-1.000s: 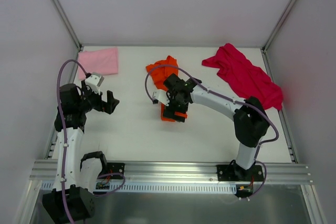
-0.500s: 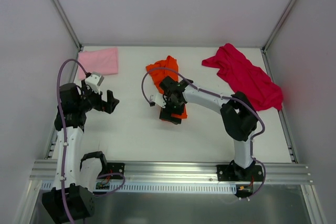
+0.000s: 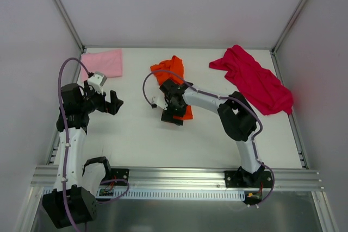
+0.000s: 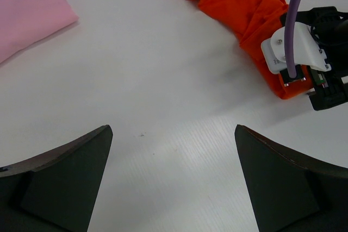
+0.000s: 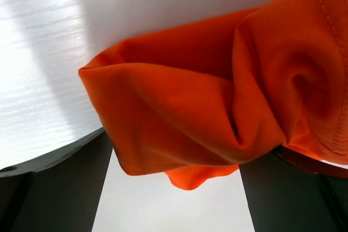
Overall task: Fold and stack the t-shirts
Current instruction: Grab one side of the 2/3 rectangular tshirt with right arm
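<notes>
Right arm has pulled in since the earlier frames: elbow now bent up tighter over mid-table, wrist shifted toward 9 o'clock, and the near end of the orange t-shirt has bunched up farther from the rail. Left arm barely changed.

Right gripper sits low at the shirt's near end, pointing toward 7 o'clock in the top view. Jaws are wide, one finger on each side of a crumpled orange fold; no pinch visible. Forearm runs from 4 o'clock across the table to it.

Left gripper hangs above bare table on the left side, aimed toward 3 o'clock, jaws spread wide, nothing between them. A purple cable loops over that arm.

Orange shirt lies crumpled at 12 o'clock, table centre-far. Pink t-shirt lies flat and folded in the 10 o'clock corner. Magenta t-shirt is heaped loose at 2 o'clock, well apart from the others.

White table, slightly glossy, one tiny dark speck in the left wrist view. Plain white walls on three sides with metal corner posts; aluminium rail along the near edge holds both bases.
</notes>
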`<control>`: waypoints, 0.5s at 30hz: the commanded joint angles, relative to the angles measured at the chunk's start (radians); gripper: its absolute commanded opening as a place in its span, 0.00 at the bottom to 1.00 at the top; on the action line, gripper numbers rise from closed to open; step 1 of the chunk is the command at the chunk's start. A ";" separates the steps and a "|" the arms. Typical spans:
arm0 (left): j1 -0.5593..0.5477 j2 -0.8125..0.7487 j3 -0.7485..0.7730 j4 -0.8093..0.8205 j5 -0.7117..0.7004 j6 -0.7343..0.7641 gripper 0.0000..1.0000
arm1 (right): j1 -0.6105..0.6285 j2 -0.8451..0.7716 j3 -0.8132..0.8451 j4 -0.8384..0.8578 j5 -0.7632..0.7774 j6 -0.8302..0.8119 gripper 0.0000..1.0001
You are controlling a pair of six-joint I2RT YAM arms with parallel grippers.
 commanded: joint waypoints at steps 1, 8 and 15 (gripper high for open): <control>0.010 0.005 0.039 0.035 0.043 -0.006 0.99 | 0.000 0.047 0.064 0.071 0.103 0.011 0.95; 0.010 -0.001 0.047 0.021 0.047 -0.002 0.99 | -0.001 0.076 0.094 0.079 0.153 0.009 0.54; 0.010 -0.021 0.050 0.010 0.055 -0.006 0.99 | -0.001 0.015 0.007 0.111 0.176 0.000 0.01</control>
